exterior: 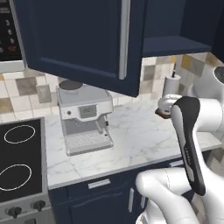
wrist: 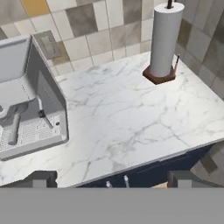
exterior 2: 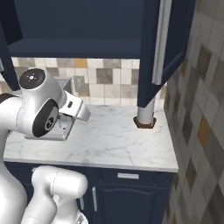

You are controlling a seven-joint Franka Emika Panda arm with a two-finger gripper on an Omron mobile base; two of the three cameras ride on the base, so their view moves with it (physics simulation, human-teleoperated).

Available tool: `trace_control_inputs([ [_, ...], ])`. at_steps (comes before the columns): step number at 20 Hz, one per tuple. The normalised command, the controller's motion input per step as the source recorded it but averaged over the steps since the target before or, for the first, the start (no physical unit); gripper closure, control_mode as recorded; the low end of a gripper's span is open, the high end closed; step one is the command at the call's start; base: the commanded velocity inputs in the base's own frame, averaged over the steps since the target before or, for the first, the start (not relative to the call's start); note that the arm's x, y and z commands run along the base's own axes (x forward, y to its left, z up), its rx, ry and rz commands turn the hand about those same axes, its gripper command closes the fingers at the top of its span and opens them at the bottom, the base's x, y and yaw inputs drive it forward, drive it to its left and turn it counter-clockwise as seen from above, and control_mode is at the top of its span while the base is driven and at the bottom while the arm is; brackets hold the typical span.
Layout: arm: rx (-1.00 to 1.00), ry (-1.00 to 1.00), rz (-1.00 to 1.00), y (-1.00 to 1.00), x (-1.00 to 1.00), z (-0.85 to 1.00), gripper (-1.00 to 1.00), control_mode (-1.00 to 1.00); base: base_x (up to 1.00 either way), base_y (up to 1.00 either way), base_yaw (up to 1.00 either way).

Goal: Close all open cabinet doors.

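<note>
Two navy cabinet doors of the wall cabinet stand open above the counter. The left door (exterior: 74,39) swings out toward me over the coffee machine, its silver bar handle (exterior: 124,39) at its free edge. The right door (exterior 2: 170,48) juts out beside the tiled side wall, handle (exterior 2: 161,41) facing me. Between them the cabinet's bare shelf (exterior 2: 74,48) shows. My gripper (wrist: 113,179) is open with nothing between its fingertips (wrist: 41,178). It hangs well below the doors, looking down at the marble counter (wrist: 131,118).
A grey coffee machine (exterior: 85,116) stands on the counter's left part. A paper towel roll (wrist: 164,41) on a brown base stands at the back right, under the right door. The stove (exterior: 19,162) lies left, the microwave (exterior: 9,35) above it. Navy drawers (exterior 2: 127,176) sit below.
</note>
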Motion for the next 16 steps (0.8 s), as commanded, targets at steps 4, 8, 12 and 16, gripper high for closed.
trace_control_inputs([
  [4, 0.00, 0.00, 0.00, 0.00, 0.00, 0.00, -1.00, 1.00, 0.35, -0.40, 0.20],
  [8, 0.00, 0.00, 0.00, 0.00, 0.00, 0.00, -1.00, 1.00, 0.32, -0.35, 0.14],
  [12, 0.00, 0.00, 0.00, 0.00, 0.00, 0.00, -1.00, 1.00, 0.28, -0.22, 0.05],
  [16, 0.00, 0.00, 0.00, 0.00, 0.00, 0.00, -1.00, 1.00, 0.33, -0.02, 0.05],
])
